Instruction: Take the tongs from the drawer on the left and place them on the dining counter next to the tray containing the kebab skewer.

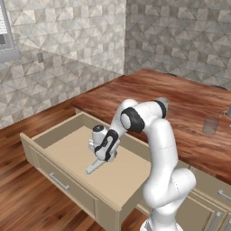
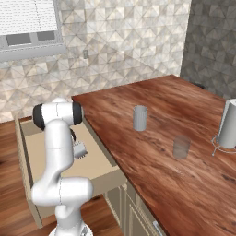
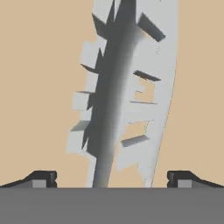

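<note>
The light-beige drawer (image 1: 45,153) stands pulled out at the left end of the reddish-brown dining counter (image 1: 180,113). The grey-silver tongs (image 1: 93,168) lie flat on the drawer floor. In the hand view the tongs (image 3: 122,100) run lengthwise up the middle, toothed along both arms. My gripper (image 3: 112,179) is open and low over them, one fingertip (image 3: 41,178) on each side and neither touching. From the right base view my arm hides most of the tongs (image 2: 81,151) inside the drawer (image 2: 28,152). The tray and the kebab skewer are out of view.
A grey cup (image 2: 140,118) and a clear glass (image 2: 181,146) stand on the dining counter (image 2: 161,184), with a white paper-towel roll on a wire stand at the right edge. Beige cabinet doors (image 1: 212,203) sit below the counter. The tiled wall is behind.
</note>
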You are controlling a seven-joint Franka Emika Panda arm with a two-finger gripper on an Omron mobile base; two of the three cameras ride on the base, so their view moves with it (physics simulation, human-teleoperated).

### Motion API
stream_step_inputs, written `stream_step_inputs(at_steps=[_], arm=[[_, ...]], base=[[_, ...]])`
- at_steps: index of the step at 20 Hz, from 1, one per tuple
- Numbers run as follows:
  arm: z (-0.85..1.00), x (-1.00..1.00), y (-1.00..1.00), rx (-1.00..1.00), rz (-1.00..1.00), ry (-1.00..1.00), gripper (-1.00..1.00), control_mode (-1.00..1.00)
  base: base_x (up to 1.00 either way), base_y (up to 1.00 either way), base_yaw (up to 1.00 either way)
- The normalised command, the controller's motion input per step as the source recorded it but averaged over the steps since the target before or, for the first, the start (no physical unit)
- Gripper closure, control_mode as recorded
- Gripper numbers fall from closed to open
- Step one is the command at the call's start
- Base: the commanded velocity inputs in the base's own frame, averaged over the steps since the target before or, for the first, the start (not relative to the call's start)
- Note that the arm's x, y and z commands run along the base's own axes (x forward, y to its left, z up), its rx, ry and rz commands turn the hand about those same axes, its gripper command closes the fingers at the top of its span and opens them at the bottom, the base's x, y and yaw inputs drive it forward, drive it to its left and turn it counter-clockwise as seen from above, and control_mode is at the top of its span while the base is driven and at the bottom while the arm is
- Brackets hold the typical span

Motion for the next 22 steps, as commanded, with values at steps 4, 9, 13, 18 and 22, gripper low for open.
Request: stream_step_inputs(at_steps=[4, 9, 13, 18, 22], arm=[[-0.05, 0.0, 0.0, 0.0, 0.0, 0.0, -1.0, -1.0], [-0.16, 0.0, 0.0, 0.01, 0.0, 0.0, -1.0, -1.0], [-0.22, 0.0, 0.0, 0.02, 0.0, 0.0, -1.0, -1.0], [-0.23, 0.0, 0.0, 0.03, 0.0, 0.0, 1.0, -1.0], [-0.08, 0.0, 0.0, 0.01, 0.0, 0.0, 1.0, -1.0]], base=[[0.0, 0.0, 0.0], [0.0, 0.0, 0.0], [0.0, 0.0, 0.0], [0.0, 0.0, 0.0], [0.0, 0.0, 0.0]])
